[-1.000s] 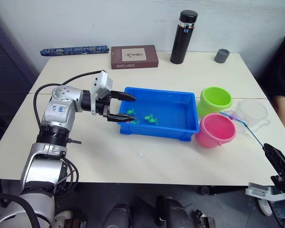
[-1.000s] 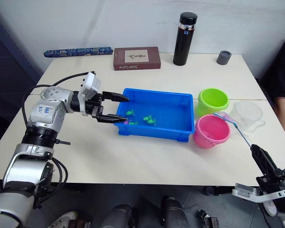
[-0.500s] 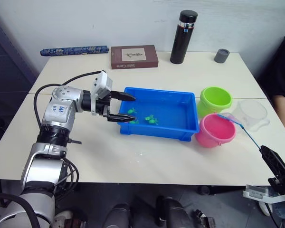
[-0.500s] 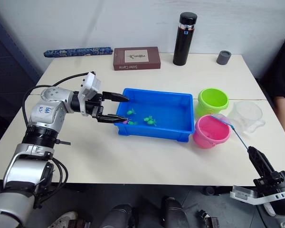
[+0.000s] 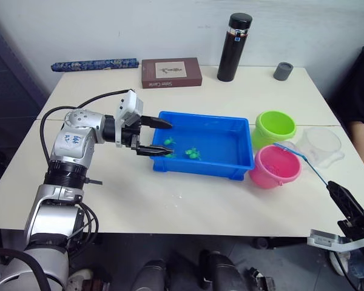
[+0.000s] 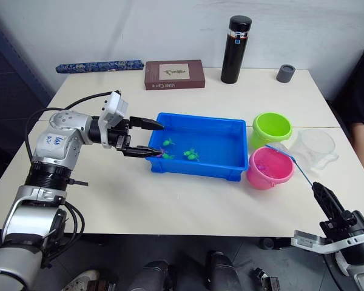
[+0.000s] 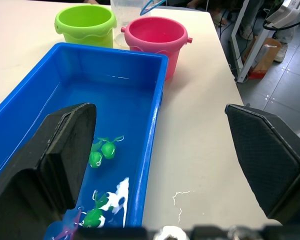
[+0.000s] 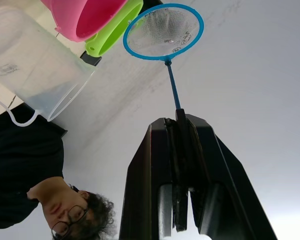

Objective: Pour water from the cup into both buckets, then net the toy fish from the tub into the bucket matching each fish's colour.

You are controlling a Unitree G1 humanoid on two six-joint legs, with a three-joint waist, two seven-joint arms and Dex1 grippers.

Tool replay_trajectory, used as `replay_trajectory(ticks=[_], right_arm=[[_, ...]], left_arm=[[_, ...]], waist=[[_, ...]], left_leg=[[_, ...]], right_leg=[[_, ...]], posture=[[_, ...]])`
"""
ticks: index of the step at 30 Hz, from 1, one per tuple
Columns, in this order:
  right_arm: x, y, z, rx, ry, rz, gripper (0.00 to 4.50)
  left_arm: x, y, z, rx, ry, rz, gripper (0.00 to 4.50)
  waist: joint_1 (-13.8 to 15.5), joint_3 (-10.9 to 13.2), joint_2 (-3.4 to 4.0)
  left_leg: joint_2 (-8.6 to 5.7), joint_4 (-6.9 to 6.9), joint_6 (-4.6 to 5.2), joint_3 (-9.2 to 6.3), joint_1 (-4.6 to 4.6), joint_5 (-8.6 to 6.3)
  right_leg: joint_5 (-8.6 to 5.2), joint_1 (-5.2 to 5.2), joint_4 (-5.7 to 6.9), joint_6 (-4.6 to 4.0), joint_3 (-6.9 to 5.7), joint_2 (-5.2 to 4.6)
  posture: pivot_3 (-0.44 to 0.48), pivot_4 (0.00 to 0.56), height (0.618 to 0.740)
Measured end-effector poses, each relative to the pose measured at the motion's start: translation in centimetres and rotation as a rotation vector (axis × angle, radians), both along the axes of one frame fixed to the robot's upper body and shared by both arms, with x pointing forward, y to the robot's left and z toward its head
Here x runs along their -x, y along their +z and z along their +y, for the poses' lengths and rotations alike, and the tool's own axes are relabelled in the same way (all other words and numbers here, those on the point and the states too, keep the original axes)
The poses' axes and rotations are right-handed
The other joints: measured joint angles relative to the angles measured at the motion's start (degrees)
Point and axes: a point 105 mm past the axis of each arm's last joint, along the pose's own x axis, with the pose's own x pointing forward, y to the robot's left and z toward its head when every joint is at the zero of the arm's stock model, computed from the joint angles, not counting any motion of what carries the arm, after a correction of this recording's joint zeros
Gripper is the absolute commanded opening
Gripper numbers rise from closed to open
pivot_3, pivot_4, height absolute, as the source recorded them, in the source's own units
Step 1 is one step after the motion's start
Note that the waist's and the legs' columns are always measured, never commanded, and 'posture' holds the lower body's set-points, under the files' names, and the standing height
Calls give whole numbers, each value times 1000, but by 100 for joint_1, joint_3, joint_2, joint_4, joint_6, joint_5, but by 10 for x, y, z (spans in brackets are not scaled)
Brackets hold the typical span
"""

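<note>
1. On the table [image 5: 188,200], mid-area: blue tub [image 5: 204,145] holding water and several green toy fish [image 5: 192,152], plus a pink one at its left end [image 7: 70,223].
2. Left gripper [image 5: 159,137] reaches in at the tub's left end, fingers [image 5: 158,122] spread wide, one over the tub, one at its near-left corner, holding nothing.
3. Right of the tub: green bucket [image 5: 275,128] behind, pink bucket [image 5: 275,166] in front, touching each other.
4. Clear cup [image 5: 321,145] just right of the buckets.
5. Right gripper [image 5: 341,199] at the table's near-right edge, fingers clamped on the net's handle; net [image 8: 163,32] hoop sits above the pink bucket's right rim.
6. Back of table: black flask [image 5: 234,48], brown book [image 5: 171,73], grey cap [image 5: 283,71], blue patterned roll [image 5: 95,63].
7. Person [image 5: 360,115] at right edge.
</note>
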Motion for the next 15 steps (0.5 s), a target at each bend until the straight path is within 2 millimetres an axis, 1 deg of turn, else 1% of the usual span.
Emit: replay_trajectory(ticks=[3,8,11,12,13,15], right_arm=[[-3,5,1,-25,11,-17,0],[-19,28,15,-153,124,-60,0],[-33,41,23,-241,198,-39,0],[-37,42,24,-279,211,-21,0],[-49,42,30,-354,254,32,0],[-65,41,39,-453,299,145,0]], left_arm=[[0,0,1,3,6,1,4444],[-2,1,4,16,25,-1,4444],[-3,-6,13,13,66,12,4444],[-4,-6,15,14,78,12,4444],[-4,-7,22,17,113,12,4444],[-6,-7,28,29,153,10,4444]], waist=[[-1,0,0],[-13,0,0],[-57,0,-1],[-68,-1,-3],[-89,-4,-8],[-139,-3,-9]], left_leg=[[0,0,0,0,0,0],[0,0,-1,0,3,1],[2,1,0,2,4,1],[2,1,0,2,5,1],[2,2,0,2,10,1],[2,2,5,6,13,3]], right_leg=[[0,0,0,0,0,-1],[0,0,3,0,0,-2],[0,0,5,0,0,-4],[0,1,5,0,0,-4],[0,7,4,0,0,-5],[1,9,4,1,1,-10]], posture=[[0,150,740],[0,150,740],[0,150,740],[0,150,740],[0,150,740],[0,150,740]])
